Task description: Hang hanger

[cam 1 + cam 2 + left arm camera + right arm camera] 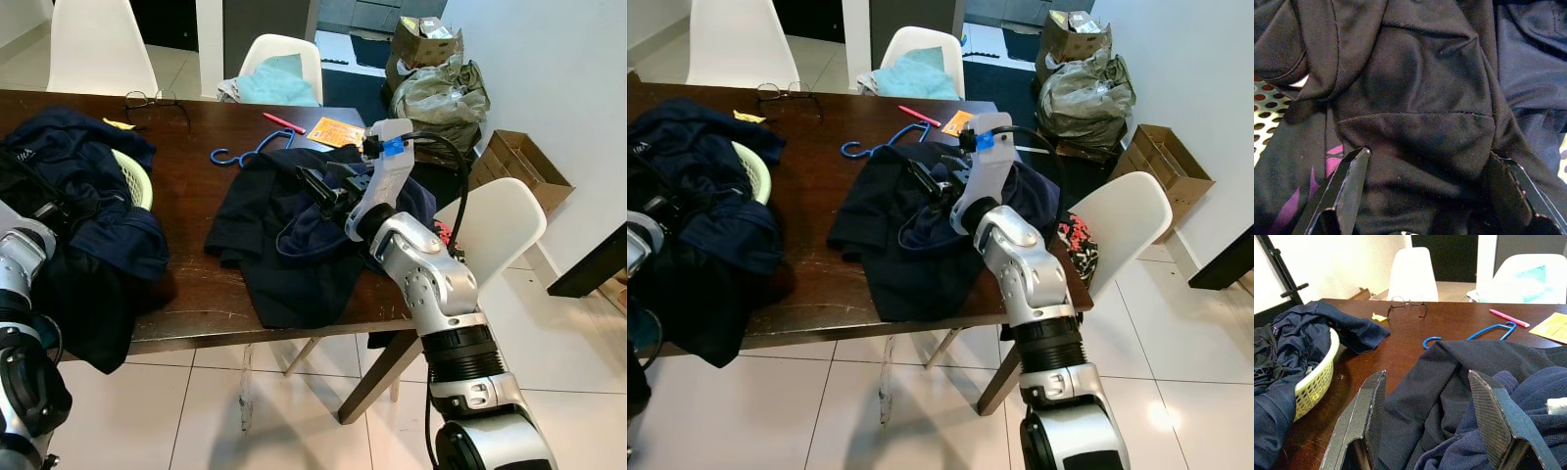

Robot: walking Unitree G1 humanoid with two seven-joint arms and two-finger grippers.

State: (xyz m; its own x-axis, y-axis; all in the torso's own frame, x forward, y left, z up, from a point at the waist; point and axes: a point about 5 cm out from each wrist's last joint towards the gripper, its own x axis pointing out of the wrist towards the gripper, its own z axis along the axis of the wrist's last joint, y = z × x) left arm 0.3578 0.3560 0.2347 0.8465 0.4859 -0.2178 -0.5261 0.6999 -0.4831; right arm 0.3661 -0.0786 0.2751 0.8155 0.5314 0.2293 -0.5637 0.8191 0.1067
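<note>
Left edge of desk (196,304): yellow perforated basket (134,176) buried under a pile of dark clothes (88,225). Left gripper (1425,196) sits right over that pile, fingers (1344,188) spread apart, nothing held, dark fabric just in front of them. Idle for this task, I'd say.

Centre of desk: dark garment (284,235) lying crumpled, navy cloth bunched on it. Blue hanger (250,152) lies on the wood at its far edge, hook curling toward the robot's left, and the rest appears to run under the garment's collar edge. Glasses (152,98) are further back, red pen (284,122) and orange paper (338,130) behind the hanger.

Right: right gripper (1427,416) hovers low over the dark garment, fingers (1488,416) wide open and empty, pointing across the desk. From the wrist view the hanger is ahead of and beyond the fingertips, apart from them, with a fold of garment between.

Step, as I read it: reach phase, hanger not yet picked up. Next move calls for extending the right arm forward over the fold, lining the open fingers across the blue hook or neck, then closing. Risk: pinching cloth along with the hanger, or dragging the garment since it overlaps the hanger's far arm.
</note>
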